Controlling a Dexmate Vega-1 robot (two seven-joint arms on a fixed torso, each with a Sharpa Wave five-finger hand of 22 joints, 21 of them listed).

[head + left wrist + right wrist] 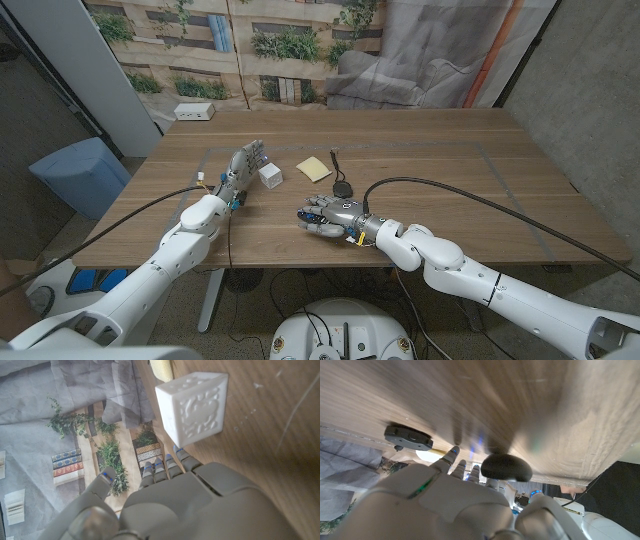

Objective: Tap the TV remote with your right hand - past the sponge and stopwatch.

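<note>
The left arm (150, 270) comes in from the bottom corner over a wooden table (450, 170). Off the table's left side stands a blue bin (80, 175), and a small white box (195, 112) sits at the far edge. A backdrop (270, 45) printed with plants and shelves hangs behind, beside grey cloth. The left hand (240, 170) holds nothing, its fingers (165, 467) loosely apart and reaching toward a white cube (270, 176) just beside it. Next come the yellow sponge (314, 168) and the black stopwatch (343, 187), near each other. The right hand (325, 215) hovers palm down near the stopwatch, on the robot's side of it, fingers slightly bent and grasping nothing. In the right wrist view a dark rounded end, seemingly the TV remote (505, 467), lies at its fingertips (454, 452); whether they touch it, I cannot tell
</note>
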